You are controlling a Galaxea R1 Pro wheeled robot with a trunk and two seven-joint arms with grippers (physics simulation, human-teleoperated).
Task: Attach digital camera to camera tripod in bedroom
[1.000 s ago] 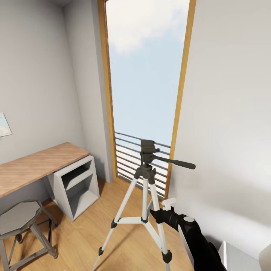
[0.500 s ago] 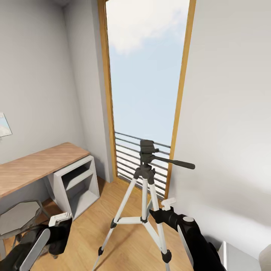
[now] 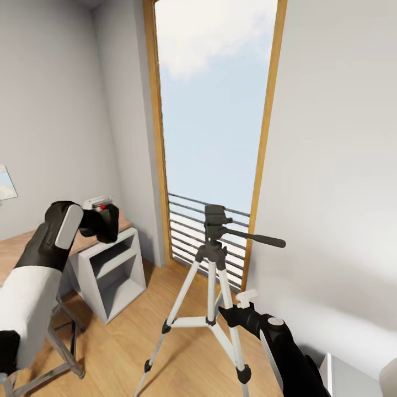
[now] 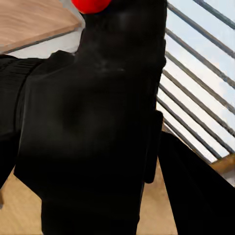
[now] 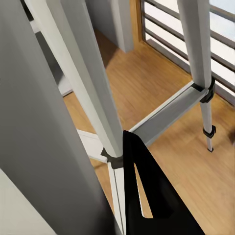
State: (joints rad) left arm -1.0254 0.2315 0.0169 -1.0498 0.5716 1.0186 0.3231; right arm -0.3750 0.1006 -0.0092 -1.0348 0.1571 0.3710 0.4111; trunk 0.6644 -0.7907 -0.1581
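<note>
While the right gripper (image 3: 234,310) holds low against a leg of the camera tripod (image 3: 214,259), the left arm has swung up within the last second from out of sight to chest height, bringing the digital camera (image 3: 103,219) into the head view above the corner of the wooden desk (image 3: 22,248). The left gripper (image 3: 105,220) is clamped on the camera; in the left wrist view the black body (image 4: 98,127) sits between dark fingers with its red dot (image 4: 90,4) at the frame edge. The tripod has not moved in that time. It stands before the tall window (image 3: 215,105) and its balcony railing (image 3: 187,226). The lift suggests the carrying stage is still under way and the mounting stage has not begun, since the camera now sits roughly level with the tripod head (image 3: 216,216), well apart from it to the left. In the right wrist view one finger (image 5: 147,196) lies beside a silver leg (image 5: 93,93); whether that claw is closed on the leg cannot be told. Count: one camera, one tripod with three legs, one pan handle (image 3: 259,239), two arms, one desk, one stool (image 3: 60,344).
</note>
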